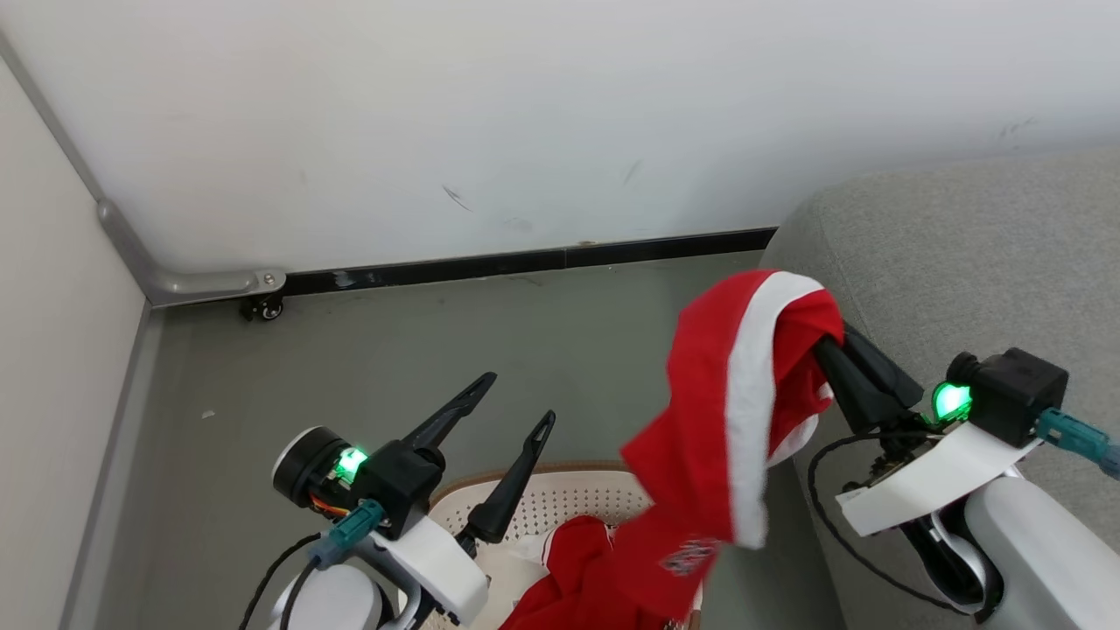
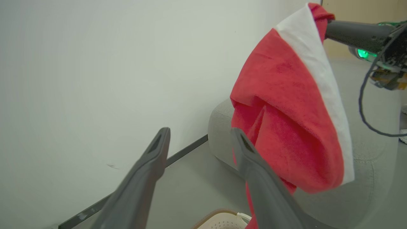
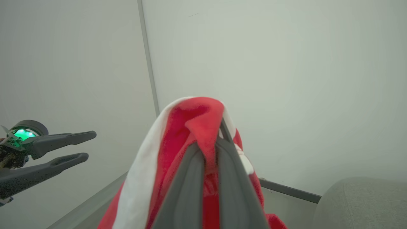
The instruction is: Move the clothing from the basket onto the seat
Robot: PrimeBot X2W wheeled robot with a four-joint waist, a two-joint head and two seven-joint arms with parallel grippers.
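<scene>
open grey floor (image 1: pixel 394 367) lies between the wall (image 1: pixel 525 131) and the basket (image 1: pixel 569 500), which sits just beside the seat's (image 1: pixel 962 262) rounded corner. the right gripper (image 1: pixel 827 343), raised at that corner, is clamped on the red clothing (image 1: pixel 717 420) hanging over the basket's right rim. the left gripper (image 1: pixel 520 396) hovers above the basket, fingers apart, empty.

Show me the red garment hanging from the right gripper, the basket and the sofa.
red garment (image 1: pixel 700 394), head view, red cloth left of its white band.
basket (image 1: pixel 586 503), head view, perforated inner wall.
sofa (image 1: pixel 962 245), head view, grey upholstered top.
</scene>
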